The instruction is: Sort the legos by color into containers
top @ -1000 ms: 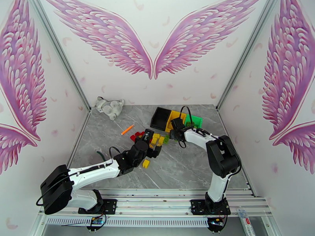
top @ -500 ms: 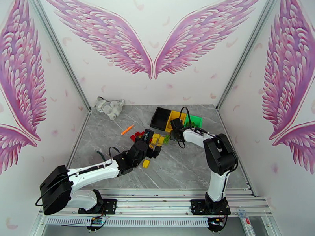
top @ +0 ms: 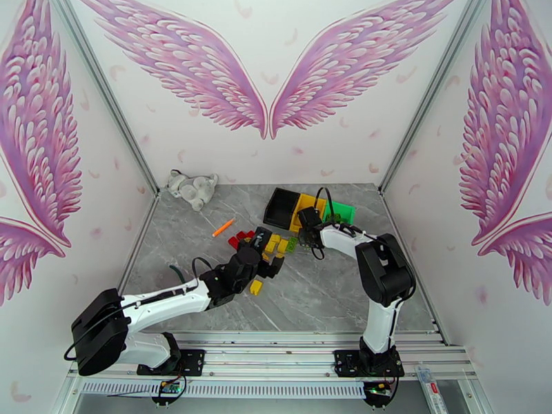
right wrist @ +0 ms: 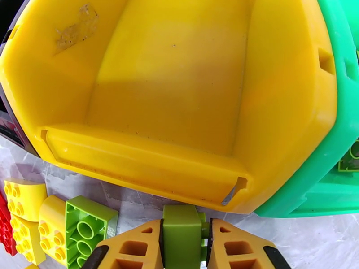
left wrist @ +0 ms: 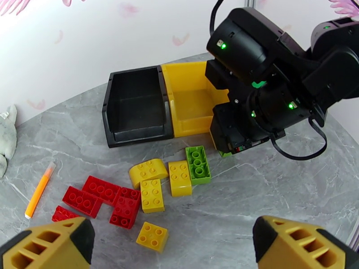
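Legos sort into three open rectangular plastic bins, touching in a row: black bin (left wrist: 134,133), yellow bin (right wrist: 134,151), green bin (right wrist: 323,175). Loose red and yellow studded bricks (left wrist: 152,193) lie studs up, and a green one upside down, on the grey marbled table (left wrist: 251,184) just before the bins. Left gripper (left wrist: 177,247) hangs above them, spread wide and empty. Right gripper (right wrist: 181,247) pinches one small green brick (right wrist: 181,227) just before the yellow bin's front lip, beside the green bin. Its studs seem to face one finger; long axis probably runs along the fingers, can't confirm. Light, rigid, slick plastic, so clamp the flat sidewalls squarely.
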`<state>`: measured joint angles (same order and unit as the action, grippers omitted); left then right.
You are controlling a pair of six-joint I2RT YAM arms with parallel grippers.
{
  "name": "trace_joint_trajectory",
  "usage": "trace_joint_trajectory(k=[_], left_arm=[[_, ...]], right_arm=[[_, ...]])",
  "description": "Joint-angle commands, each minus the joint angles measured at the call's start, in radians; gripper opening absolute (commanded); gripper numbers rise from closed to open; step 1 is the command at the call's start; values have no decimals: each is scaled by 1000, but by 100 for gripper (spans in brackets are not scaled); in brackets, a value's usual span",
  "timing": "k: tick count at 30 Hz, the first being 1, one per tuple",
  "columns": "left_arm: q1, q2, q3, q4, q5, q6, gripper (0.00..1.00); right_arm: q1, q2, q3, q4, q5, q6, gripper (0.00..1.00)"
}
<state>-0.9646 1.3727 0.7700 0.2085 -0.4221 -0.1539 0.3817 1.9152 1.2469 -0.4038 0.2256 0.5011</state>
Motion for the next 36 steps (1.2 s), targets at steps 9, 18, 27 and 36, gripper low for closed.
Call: trace_joint_trajectory(k=[9,18,27,36], left_arm=[[-153,153,-11,260,-133,285,99],[-220,141,-96,471,-163,388,99],[-209,2,-115,339,-95,264,99],[-148,-174,-200,301,-108,154,99]], right_arm=[[-105,-282,-87,23,49,20,20],[-276,-201,45,-20,-18,42,21],[-309,-67,189,-94,-34,1,39],[-273,-189,104,-46,-94,-23,73]])
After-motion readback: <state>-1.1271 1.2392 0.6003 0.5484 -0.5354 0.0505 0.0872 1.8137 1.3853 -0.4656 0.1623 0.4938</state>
